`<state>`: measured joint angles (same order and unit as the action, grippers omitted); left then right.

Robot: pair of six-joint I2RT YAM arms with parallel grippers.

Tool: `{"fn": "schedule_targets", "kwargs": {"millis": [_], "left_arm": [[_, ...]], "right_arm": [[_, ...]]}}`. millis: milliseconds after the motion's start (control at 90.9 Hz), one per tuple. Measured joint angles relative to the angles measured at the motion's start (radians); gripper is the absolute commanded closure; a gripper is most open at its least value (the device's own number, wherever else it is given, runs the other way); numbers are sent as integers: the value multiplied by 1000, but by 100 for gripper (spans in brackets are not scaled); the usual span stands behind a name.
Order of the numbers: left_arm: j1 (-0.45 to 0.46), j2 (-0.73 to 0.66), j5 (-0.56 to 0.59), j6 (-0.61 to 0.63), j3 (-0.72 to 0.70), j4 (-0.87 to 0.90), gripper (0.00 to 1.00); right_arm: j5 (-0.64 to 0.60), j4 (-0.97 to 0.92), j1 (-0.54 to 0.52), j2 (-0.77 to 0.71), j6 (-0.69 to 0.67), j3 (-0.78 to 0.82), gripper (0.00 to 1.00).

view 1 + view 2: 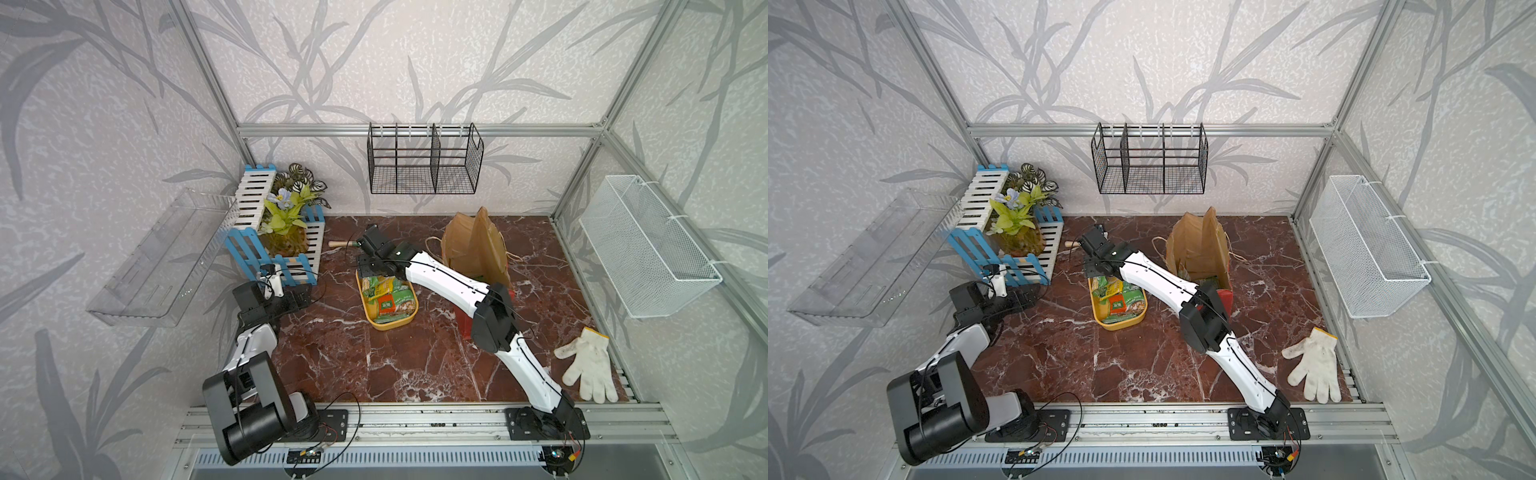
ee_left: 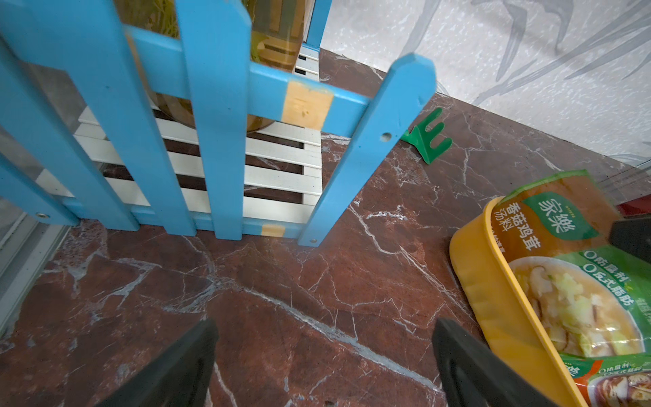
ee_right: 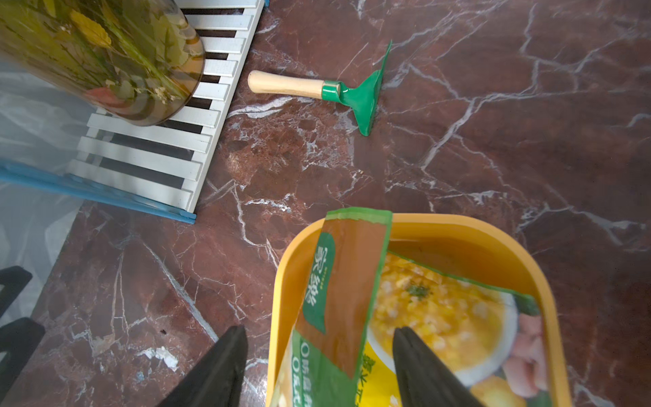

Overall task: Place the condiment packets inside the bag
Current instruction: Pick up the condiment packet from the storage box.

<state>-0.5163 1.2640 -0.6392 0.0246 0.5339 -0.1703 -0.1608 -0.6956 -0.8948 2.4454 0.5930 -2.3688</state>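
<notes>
- Red-brown marble tabletop (image 1: 374, 353), veined in white, spans the cell floor and carries everything below.
- White-and-black right arm (image 1: 449, 282) stretches across in front of the bag to the far end of the tray. The left arm (image 1: 253, 345) is folded up near the fence.
- Red paper bag (image 1: 473, 245) stands upright toward the back wall, just right of the tray, with its brown mouth open and its cord handles hanging outside. A green patch (image 1: 1209, 282) shows low inside the mouth, too small to identify.
- Blue-and-white picket fence (image 1: 266, 249) sits in the back left corner around a glass vase (image 1: 286, 243) of artificial plants.
- Yellow tray (image 1: 388, 326) lies mid-table and holds the condiment packets (image 1: 390, 297). They are mostly green, one carries an orange-red label, and they are piled over one another.
- White work glove (image 1: 588, 365) lies flat near the right edge, well apart from the tray.
- Green hand rake (image 3: 348, 93) with a wooden handle lies on the marble beyond the tray.
- Right gripper (image 3: 320, 331) has its fingers apart, straddling the tray's left side wall and the raised edge of a green packet (image 3: 338, 282). One finger is outside the tray and the other is over the corn-soup print inside, with gaps on both sides of that edge.
- Left gripper (image 2: 324, 327) has its fingers spread wide over bare marble, between the fence and the tray.
</notes>
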Motion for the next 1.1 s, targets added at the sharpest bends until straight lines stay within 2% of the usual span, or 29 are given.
{"fn": "schedule_targets", "kwargs": {"millis": [44,143,418,649,1100], "left_arm": [[0,0,-3,0,0,0,0],[0,0,-9,0,0,-2,0],[0,0,-32,1,0,-3,0],[12,0,-54,10,0,-3,0],[138,-33,-51,95,-13,31,0]], "right_arm": [[5,-8,0,14,5,-17,38],[14,-16,0,34,8,-32,51],[40,-36,0,37,4,-38,100],[42,-63,0,-16,-19,-12,100],[31,-42,-1,-424,-91,162,100]]}}
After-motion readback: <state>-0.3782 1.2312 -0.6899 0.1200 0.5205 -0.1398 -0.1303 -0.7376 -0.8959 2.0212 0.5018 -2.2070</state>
